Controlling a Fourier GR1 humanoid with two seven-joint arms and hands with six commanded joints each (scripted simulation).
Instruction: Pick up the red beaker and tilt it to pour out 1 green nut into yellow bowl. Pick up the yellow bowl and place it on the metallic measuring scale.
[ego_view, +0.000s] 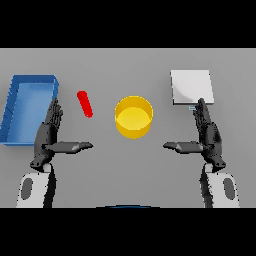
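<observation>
You had the yellow bowl (133, 117) standing upright at the centre of the grey table (125, 65). The red beaker (85, 104) lay slanted at its nine o'clock, apart from it. The metallic measuring scale (192, 86) sat at the bowl's two o'clock, well clear. A blue tray (15, 107) occupied the far nine o'clock edge, near the beaker. Your left hand (49, 135) rested at the bowl's eight o'clock, fingers straight and thumb spread toward the centre, holding nothing. Your right hand (207, 135) mirrored it at four o'clock, likewise flat and empty, fingertips just below the scale's near edge. No green nut could be made out.
</observation>
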